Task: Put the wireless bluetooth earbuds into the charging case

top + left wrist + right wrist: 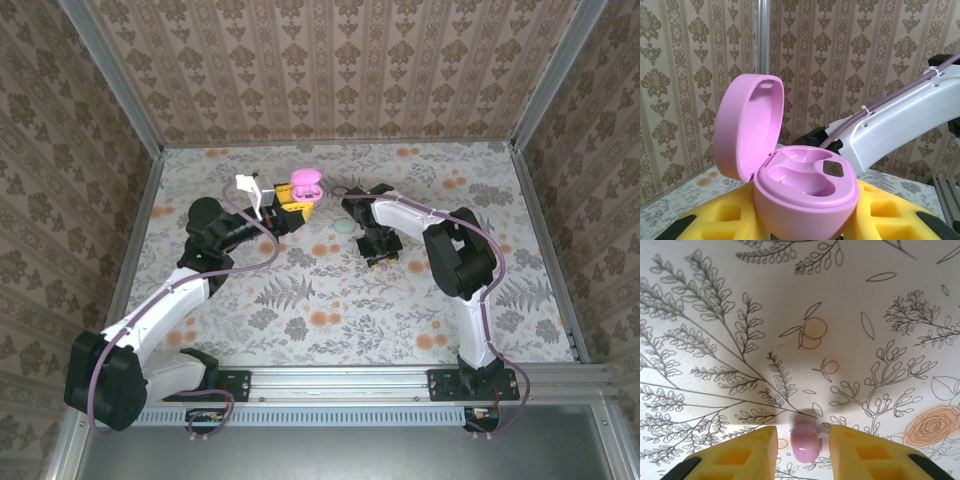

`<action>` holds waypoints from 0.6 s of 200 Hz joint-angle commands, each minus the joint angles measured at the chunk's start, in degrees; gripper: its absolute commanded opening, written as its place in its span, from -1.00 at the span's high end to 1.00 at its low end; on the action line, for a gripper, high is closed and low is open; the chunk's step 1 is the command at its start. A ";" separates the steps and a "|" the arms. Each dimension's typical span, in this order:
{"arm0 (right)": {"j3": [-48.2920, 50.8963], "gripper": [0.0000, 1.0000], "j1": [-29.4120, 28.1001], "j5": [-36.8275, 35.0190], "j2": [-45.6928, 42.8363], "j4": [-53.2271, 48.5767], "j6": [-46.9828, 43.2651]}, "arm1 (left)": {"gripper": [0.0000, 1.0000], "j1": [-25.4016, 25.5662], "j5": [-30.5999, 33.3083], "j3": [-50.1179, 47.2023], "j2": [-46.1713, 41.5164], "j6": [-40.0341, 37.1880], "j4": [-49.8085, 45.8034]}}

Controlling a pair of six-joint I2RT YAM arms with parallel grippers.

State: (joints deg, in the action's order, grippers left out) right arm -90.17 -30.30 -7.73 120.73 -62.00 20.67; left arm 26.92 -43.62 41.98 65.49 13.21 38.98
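Observation:
My left gripper (805, 222) is shut on a pink charging case (805, 192), its yellow fingers (720, 220) pressed against both sides. The lid (747, 125) stands open at the left, and the two wells hold nothing. From above, the case (305, 185) is raised at the table's back middle. My right gripper (804, 442) points straight down at the table and is open. A small pink earbud (805, 441) lies on the cloth between its yellow fingers (745, 452), with a gap on each side. In the top view this gripper (378, 255) is right of the case.
The table is covered with a floral cloth (330, 310) and enclosed by patterned walls (330, 70). A pale green oval (345, 228) lies on the cloth between the two grippers. My right arm's white link (900, 125) crosses just behind the case.

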 commanded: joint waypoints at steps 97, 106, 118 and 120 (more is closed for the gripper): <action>0.62 0.39 -0.55 -3.11 1.53 -3.66 -1.69 | 0.48 -0.11 0.34 -0.27 -1.64 -1.17 0.87; 0.73 0.39 -0.61 -2.84 1.39 -3.49 -1.81 | 0.48 -0.11 0.30 -0.32 -1.69 -1.17 0.84; 0.71 0.40 -0.55 -2.37 1.61 -3.31 -1.93 | 0.48 -0.11 0.34 -0.35 -1.69 -1.18 0.85; 0.64 0.40 -0.55 -2.38 1.66 -3.31 -1.90 | 0.48 -0.11 0.34 -0.30 -1.66 -1.13 0.84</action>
State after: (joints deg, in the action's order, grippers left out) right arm -90.13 -30.55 -8.88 120.99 -63.42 19.59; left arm 26.92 -43.46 41.98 65.49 13.21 38.96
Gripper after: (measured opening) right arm 0.302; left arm 0.344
